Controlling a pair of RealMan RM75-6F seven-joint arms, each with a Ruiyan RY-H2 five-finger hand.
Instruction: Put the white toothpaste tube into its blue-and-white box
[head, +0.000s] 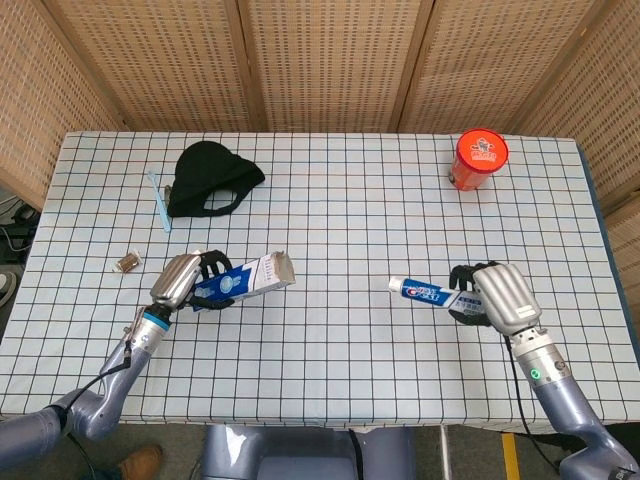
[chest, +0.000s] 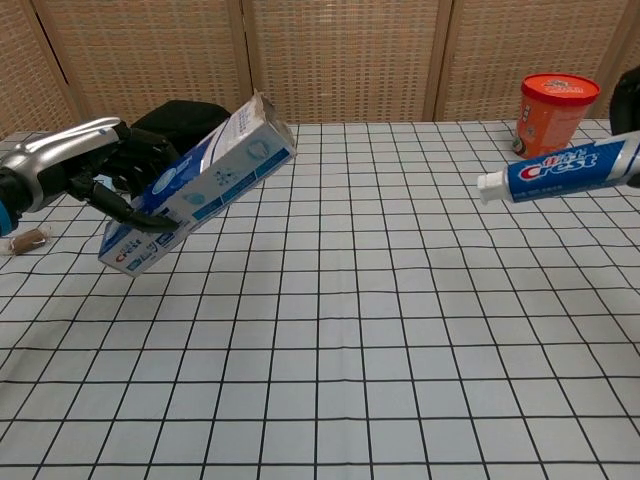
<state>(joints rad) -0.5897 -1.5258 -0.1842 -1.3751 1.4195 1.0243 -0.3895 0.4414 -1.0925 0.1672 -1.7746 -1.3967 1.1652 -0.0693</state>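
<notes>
Left hand: my left hand grips the blue-and-white box near its lower end, fingers wrapped round it, and holds it off the table.
Right hand: my right hand is closed round the rear of the white toothpaste tube; in the chest view I see only the tube and a dark edge of the hand at the frame's right border.
Surface: a table under a white cloth with a dark grid.
Room: woven wicker panels stand behind the table.
Other things: a black cap at the far left with a light blue toothbrush just beside it, a small brown item near the left edge, an orange tub at the far right.
Box axis: tilted, its open end raised and pointing towards the right hand's side.
Tube axis: nearly level, cap pointing towards the box, rear end slightly higher.
Gap: box and tube are well apart, tube not yet inside.
</notes>
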